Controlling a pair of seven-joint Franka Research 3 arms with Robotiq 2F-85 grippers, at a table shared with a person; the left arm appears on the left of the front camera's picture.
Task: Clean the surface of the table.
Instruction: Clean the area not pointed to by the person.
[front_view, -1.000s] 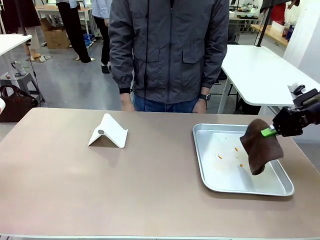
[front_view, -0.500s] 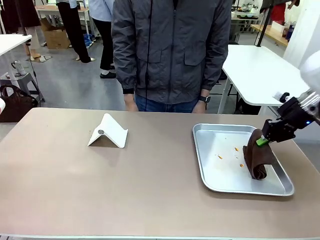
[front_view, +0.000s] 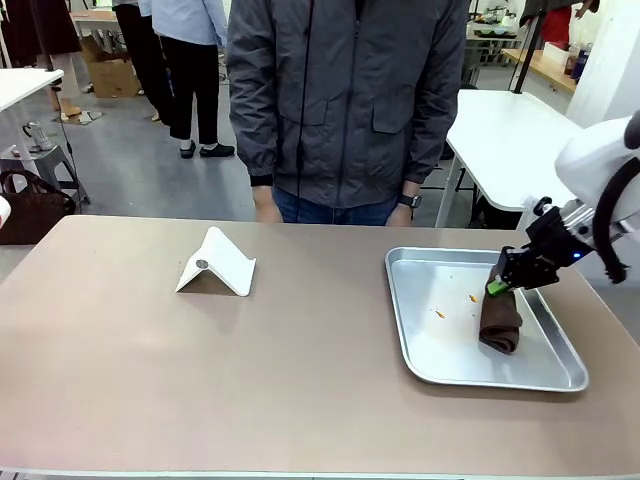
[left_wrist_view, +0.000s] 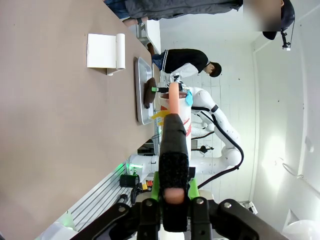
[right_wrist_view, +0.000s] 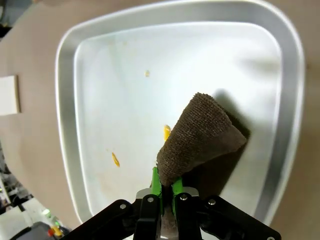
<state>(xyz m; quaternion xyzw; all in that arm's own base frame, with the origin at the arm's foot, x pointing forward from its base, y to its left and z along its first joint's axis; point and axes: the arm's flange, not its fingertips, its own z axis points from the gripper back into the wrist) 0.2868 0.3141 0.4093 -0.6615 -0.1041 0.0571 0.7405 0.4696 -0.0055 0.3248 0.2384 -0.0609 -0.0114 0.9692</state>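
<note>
Across the desk, which spans the front view before the person, you see a white folded stand on the left and a silver tray on the right. Your right jaws are clamped on a brown cloth, its lower end resting in the tray beside orange crumbs. Your left jaws, held slightly apart, grip a thick black handle with a peach-coloured tip.

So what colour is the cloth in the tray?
Dark brown cloth; clearest in the right wrist view.
</note>
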